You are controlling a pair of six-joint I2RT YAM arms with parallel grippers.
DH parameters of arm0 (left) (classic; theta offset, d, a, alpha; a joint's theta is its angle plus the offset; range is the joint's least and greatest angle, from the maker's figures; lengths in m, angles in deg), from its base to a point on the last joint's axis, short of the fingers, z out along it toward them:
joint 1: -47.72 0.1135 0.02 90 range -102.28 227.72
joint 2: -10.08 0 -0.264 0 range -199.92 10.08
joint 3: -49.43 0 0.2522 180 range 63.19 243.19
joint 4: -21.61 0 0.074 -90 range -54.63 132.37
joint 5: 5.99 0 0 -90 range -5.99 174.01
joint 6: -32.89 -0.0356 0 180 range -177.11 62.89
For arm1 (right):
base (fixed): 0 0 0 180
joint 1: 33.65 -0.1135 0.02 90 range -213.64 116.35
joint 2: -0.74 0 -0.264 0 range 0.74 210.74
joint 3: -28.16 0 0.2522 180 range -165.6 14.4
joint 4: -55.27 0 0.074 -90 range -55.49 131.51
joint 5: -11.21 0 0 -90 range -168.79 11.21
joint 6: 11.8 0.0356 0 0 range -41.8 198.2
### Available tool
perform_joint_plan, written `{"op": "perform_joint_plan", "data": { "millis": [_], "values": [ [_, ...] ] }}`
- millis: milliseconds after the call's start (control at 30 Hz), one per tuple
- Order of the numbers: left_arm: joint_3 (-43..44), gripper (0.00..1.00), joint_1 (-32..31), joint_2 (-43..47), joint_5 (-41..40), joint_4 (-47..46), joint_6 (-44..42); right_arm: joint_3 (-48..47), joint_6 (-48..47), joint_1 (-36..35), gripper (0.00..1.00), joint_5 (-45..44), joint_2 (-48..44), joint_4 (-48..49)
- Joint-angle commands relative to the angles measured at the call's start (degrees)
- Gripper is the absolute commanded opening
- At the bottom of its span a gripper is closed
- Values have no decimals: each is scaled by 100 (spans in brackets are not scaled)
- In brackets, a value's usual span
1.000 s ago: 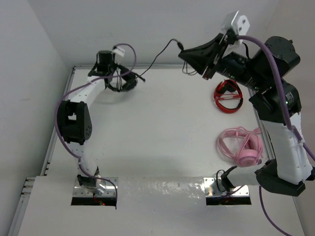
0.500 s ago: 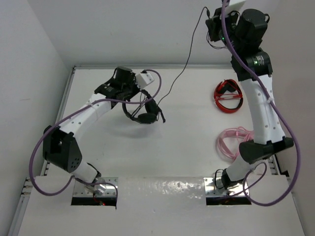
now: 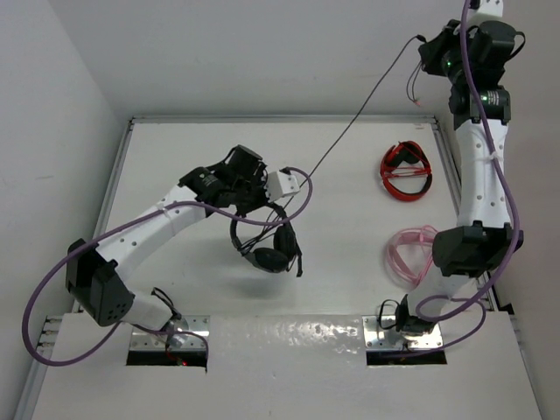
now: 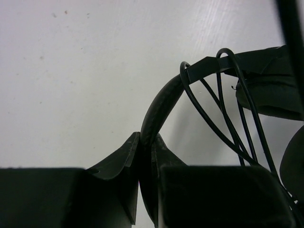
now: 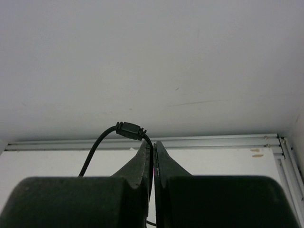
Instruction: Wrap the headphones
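Headphones (image 4: 164,102): thin curved black band in left hand (image 4: 146,142).

Three headphones: black pair (image 3: 269,260), red pair (image 3: 401,157), apparently one half-hidden pink pair (image 3: 395,261); two arms (image 3: 162,219) (image 3: 479,175).

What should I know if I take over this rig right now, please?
Left gripper: shut on the headband of the headphones, held over the middle of the table.
Right gripper: shut on the cable, raised high at far right; the cable runs taut between them.
Done: a few cable loops cross the headband.
Left: wind the remaining cable around.
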Motion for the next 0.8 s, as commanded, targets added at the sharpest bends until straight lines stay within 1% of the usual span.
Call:
{"op": "perform_joint_plan", "data": {
  "millis": [0, 33, 100, 167, 200, 233, 267, 300, 333, 400, 467, 500, 533, 567, 600, 633, 667, 700, 733, 767],
  "values": [
    [685, 0, 3, 211, 879, 588, 122, 306, 137, 145, 0, -35, -126, 416],
    [834, 0, 3, 219, 1083, 850, 149, 481, 76, 154, 0, -70, -117, 416],
    [1379, 0, 12, 202, 1627, 1063, 342, 649, -109, 154, 0, -106, -65, 311],
    [1836, 0, 73, 123, 1805, 1239, 726, 948, -293, 137, 0, -185, -30, 171],
    [2316, 0, 126, 62, 1936, 1257, 877, 1079, -346, 145, 0, -220, -56, 57],
    [2539, 0, 213, 18, 2025, 1283, 1148, 1376, -442, 137, 0, -272, -73, 30],
    [2767, 0, 362, -17, 2095, 1310, 1264, 1562, -478, 137, 0, -290, -117, 47],
    [3135, 0, 407, -79, 2165, 1371, 1352, 1929, -496, 137, 0, -308, -222, 160],
    [3304, 0, 433, -97, 2183, 1406, 1466, 2116, -487, 137, 0, -317, -275, 231],
    [3629, 0, 460, -167, 2323, 1485, 1581, 2406, -470, 93, 0, -291, -328, 424],
    [4209, 0, 486, -254, 2464, 1521, 1888, 2671, -583, -21, 0, -325, -302, 443],
    [4420, 0, 513, -377, 2656, 1512, 2028, 2750, -680, -126, 0, -395, -284, 425],
    [4831, 0, 556, -448, 2763, 1442, 2369, 2959, -985, -449, 0, -474, -258, 425],
    [4991, 0, 713, -501, 2903, 1355, 2573, 3075, -1162, -635, 0, -597, -275, 460],
    [5106, 0, 845, -597, 3270, 1041, 2818, 3224, -1312, -1133, 0, -615, -276, 504],
    [5186, 0, 1021, -641, 3456, 829, 3091, 3521, -1444, -1381, 0, -624, -293, 548],
    [5273, 0, 1423, -668, 3623, 565, 3746, 3672, -1585, -1593, 0, -624, -311, 600],
    [5344, 0, 1618, -755, 3764, 58, 4074, 4039, -1586, -1951, 0, -485, -337, 766],
    [5440, 0, 1829, -834, 3757, -156, 4713, 4303, -1403, -2112, 0, -379, -389, 924],
    [5554, 0, 2275, -896, 3731, -384, 4980, 4593, -1227, -2235, 0, -256, -459, 1161]
  ]
}}
